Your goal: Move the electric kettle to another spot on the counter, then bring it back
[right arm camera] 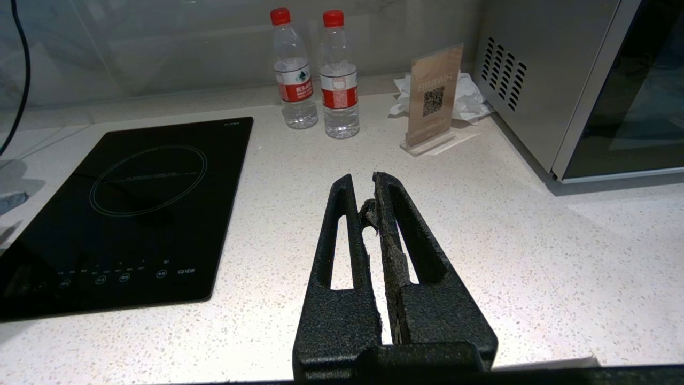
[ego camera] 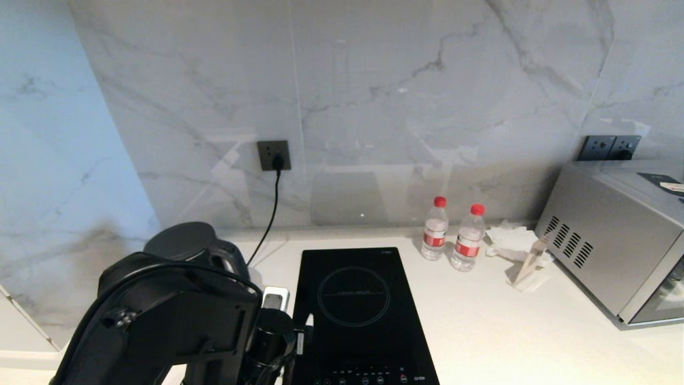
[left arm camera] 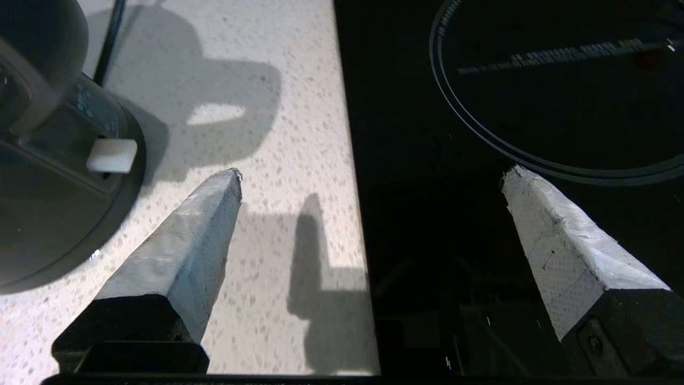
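Leftmost, the electric kettle [ego camera: 195, 247] is seen standing on its power base [left arm camera: 64, 214] in the table [ego camera: 481, 321] corner, corded to the wall socket [ego camera: 273, 155]; its contents cannot be told. Beside it, the left pincer [left arm camera: 368, 176] is held spread, empty, straddling the induction hob [ego camera: 363, 315] edge, probably for approaching the handle. Two sealed water bottles [ego camera: 451, 235] are kept rightward. The right pincer [right arm camera: 368, 214] is pressed together, idle.

one kettle [ego camera: 195, 247], one hob [ego camera: 363, 315], two bottles [ego camera: 435, 229], one microwave [ego camera: 614, 256], two wall sockets [ego camera: 274, 155].
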